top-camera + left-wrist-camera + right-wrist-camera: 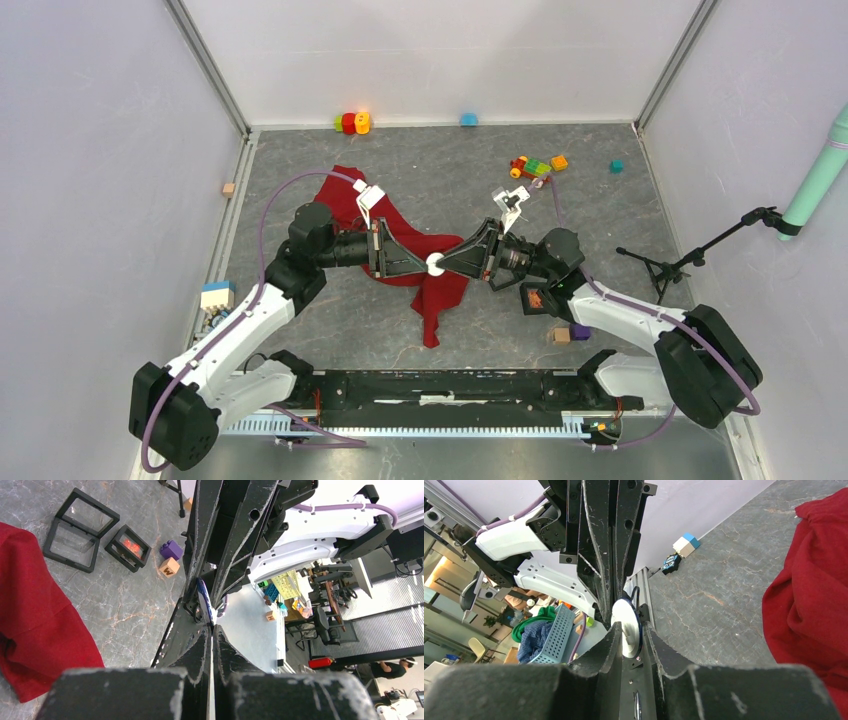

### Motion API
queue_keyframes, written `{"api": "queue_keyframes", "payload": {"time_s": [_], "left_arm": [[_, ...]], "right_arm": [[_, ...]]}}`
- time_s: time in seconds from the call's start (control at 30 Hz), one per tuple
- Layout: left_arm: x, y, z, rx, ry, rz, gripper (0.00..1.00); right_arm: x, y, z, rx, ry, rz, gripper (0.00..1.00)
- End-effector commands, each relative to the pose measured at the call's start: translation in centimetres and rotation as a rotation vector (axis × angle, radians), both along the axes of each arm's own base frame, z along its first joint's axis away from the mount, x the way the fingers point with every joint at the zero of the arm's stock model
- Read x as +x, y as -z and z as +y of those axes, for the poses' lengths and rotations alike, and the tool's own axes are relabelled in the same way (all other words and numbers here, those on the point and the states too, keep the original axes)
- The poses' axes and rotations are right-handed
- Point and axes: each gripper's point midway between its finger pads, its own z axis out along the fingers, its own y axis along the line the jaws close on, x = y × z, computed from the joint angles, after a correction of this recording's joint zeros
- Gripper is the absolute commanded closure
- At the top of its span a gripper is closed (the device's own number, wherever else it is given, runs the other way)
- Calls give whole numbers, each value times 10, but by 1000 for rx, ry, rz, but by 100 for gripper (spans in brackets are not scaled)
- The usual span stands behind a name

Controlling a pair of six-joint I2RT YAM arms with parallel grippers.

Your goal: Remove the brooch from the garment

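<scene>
The brooch [436, 264] is a small white disc with a blue rim, held in the air between both grippers over the red garment [437, 290], which lies crumpled on the grey table. No cloth hangs from it. My right gripper [630, 630] is slightly open around the brooch [626, 623], one finger at each face. My left gripper [212, 626] comes from the opposite side, its jaws pressed together, tips at the brooch's edge [203, 596]. In the top view the left gripper [424, 263] and right gripper [449, 263] meet tip to tip.
Black frame boxes [80, 529] and small purple and wooden blocks [170, 560] lie on the table near the right arm. Toy bricks [536, 166] lie at the back. A small black tripod [665, 267] stands at right. A blue-white block [217, 294] sits at the left edge.
</scene>
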Motion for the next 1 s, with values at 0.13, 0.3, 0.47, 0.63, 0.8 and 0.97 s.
{"api": "queue_keyframes", "payload": {"time_s": [0.13,0.3,0.47,0.63,0.8,0.97], "left_arm": [[-11,-19,-4,-51,60,-56,98],[-11,-20,-4,-51,60,-57,98],[-12,-23,-3,-56,59,-69,98],[-12,-22,-3,-53,55,-69,98],[-11,-22,-3,-53,55,-75,98],[-13,-23,-3,-55,58,-80,98]], "right_arm": [[-2,-4,4,3,-12,-36,73],[-6,-7,2,21,-21,-48,73],[-7,-6,3,16,-28,-51,75],[-12,-5,3,19,-57,-54,73],[-14,-2,2,10,-60,-48,75],[-15,-3,1,12,-57,-52,63]]}}
